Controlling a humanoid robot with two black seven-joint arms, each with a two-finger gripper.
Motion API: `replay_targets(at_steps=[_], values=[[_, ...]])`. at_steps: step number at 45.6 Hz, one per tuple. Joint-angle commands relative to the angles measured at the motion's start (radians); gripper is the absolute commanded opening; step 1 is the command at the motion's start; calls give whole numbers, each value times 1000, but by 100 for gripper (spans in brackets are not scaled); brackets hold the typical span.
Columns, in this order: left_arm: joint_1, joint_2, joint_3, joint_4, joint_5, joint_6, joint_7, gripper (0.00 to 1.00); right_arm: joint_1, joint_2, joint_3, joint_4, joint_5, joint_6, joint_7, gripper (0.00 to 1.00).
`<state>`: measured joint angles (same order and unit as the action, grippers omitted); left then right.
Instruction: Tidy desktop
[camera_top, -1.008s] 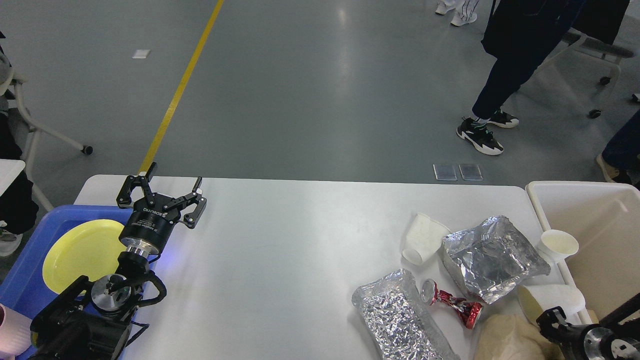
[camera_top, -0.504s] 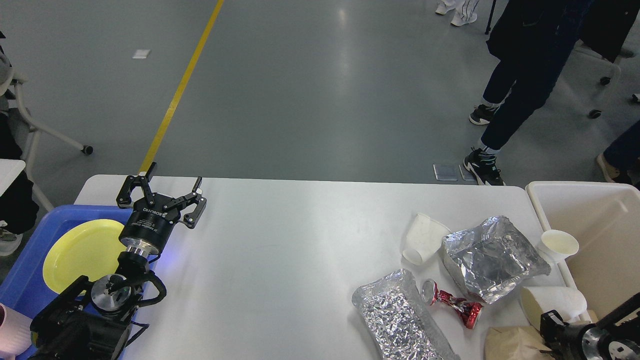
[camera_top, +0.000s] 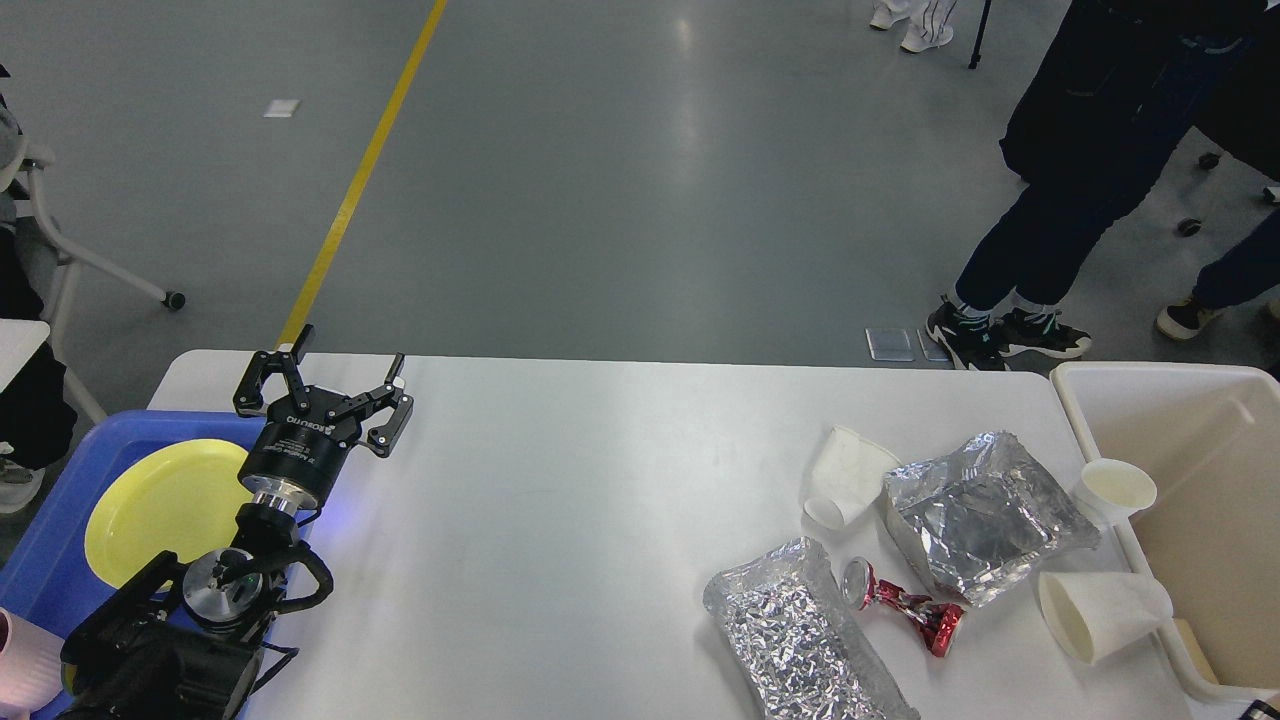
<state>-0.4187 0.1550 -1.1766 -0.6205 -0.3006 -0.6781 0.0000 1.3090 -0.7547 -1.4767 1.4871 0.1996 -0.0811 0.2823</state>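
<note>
My left gripper (camera_top: 345, 370) hangs open and empty over the desktop (camera_top: 560, 500), beside the blue tray (camera_top: 50, 530). My right gripper is out of view. The foil bags (camera_top: 985, 515), cups (camera_top: 845, 475) and what looks like a crushed can (camera_top: 905, 605) crowd together; a careless grab could scatter them.

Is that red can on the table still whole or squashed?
Squashed. The red can lies on its side on the desktop, its middle pinched thin between two flared ends.
</note>
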Motion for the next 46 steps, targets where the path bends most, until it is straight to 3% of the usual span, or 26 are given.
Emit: replay_targets(at_steps=[1,7,13,19,21,29,38,46], values=[[0,0,0,1,0,-1,0,96,117,-75,-89,-5,-135,7,0,0],[0,1,0,-1,0,0,0,96,320,-92,-175,-24,-193,55,0,0],[1,1,-1,1,0,0,0,96,547,-58,-188,-34,-201,208,-3,0],[0,1,-1,1,0,0,0,96,769,60,-177,-47,-201,388,-5,0],[1,1,-1,-1,0,0,0,96,847,159,-166,-47,-201,435,-3,0],[5,1,-3,1,0,0,0,96,946,414,-105,-45,-238,457,0,0],[5,1,-3,1,0,0,0,96,986,544,77,-11,-333,556,3,0],[5,1,-1,-1,0,0,0,96,1012,566,234,30,-332,636,3,0]])
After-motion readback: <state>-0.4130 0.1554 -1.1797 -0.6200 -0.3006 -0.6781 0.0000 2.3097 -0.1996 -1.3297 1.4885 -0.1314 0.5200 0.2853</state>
